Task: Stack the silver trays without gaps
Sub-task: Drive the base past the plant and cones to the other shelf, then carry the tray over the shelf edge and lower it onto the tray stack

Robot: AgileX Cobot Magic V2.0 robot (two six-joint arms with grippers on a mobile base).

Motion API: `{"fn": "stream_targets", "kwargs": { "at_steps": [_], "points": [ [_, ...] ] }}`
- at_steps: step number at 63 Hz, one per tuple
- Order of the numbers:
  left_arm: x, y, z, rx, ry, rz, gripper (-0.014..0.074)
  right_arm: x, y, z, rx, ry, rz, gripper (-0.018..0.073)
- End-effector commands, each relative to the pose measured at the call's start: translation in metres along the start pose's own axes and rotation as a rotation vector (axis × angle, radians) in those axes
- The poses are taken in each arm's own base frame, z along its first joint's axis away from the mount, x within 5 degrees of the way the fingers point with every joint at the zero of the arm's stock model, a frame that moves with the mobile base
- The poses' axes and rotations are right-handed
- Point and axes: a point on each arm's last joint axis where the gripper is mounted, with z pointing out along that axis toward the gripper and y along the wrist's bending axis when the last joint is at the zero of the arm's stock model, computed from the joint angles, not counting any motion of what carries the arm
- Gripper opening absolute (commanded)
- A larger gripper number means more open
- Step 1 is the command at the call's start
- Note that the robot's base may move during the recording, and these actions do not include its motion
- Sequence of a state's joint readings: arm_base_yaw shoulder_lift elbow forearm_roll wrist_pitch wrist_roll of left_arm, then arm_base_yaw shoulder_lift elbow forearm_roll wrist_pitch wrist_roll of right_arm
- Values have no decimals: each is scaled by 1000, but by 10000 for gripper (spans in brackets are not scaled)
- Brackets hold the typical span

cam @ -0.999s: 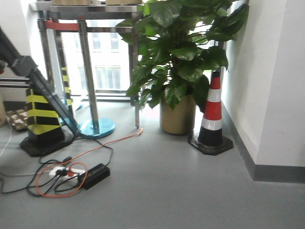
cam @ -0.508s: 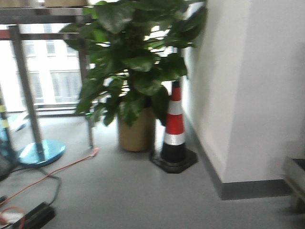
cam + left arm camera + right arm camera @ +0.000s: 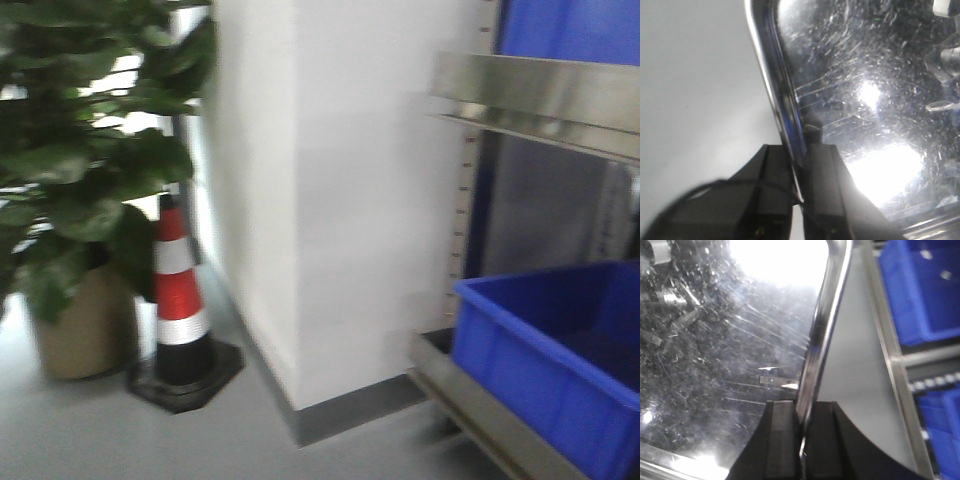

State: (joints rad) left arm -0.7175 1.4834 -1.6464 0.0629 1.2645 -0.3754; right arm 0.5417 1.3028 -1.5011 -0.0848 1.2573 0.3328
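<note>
A silver tray [image 3: 865,85] of scratched, polished steel fills the left wrist view. My left gripper [image 3: 801,165] is shut on its thin left rim, one finger on each side. The right wrist view shows a silver tray [image 3: 725,350] from the other side, and my right gripper [image 3: 802,415] is shut on its right rim. Both views show the same tray. The tray is held above the grey floor. No tray and no gripper shows in the front view.
A steel shelf rack stands at the right, with a brushed-steel shelf rail [image 3: 540,95] above and a deep blue bin [image 3: 560,350] on the lower shelf. Blue bins [image 3: 922,285] also show in the right wrist view. A white wall corner [image 3: 330,220], a traffic cone [image 3: 180,300] and a potted plant [image 3: 70,200] are to the left.
The front view has swung to the right: the barrier posts and floor cables have left view, the plant, cone and wall corner have slid left, and the shelf rack and blue bin have come in.
</note>
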Motion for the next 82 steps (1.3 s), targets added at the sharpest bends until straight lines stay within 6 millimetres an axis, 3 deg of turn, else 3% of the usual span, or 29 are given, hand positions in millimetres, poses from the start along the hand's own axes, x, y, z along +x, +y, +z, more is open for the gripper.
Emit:
{"fn": "stream_targets", "kwargs": {
  "at_steps": [1,82],
  "points": [
    [7,-11,-19,101,21,26,-48,4,7,-18,-73,6,-9,56],
    [7,-11,-19,101,21,26,-48,4,7,-18,-73,6,-9,56]
  ]
}}
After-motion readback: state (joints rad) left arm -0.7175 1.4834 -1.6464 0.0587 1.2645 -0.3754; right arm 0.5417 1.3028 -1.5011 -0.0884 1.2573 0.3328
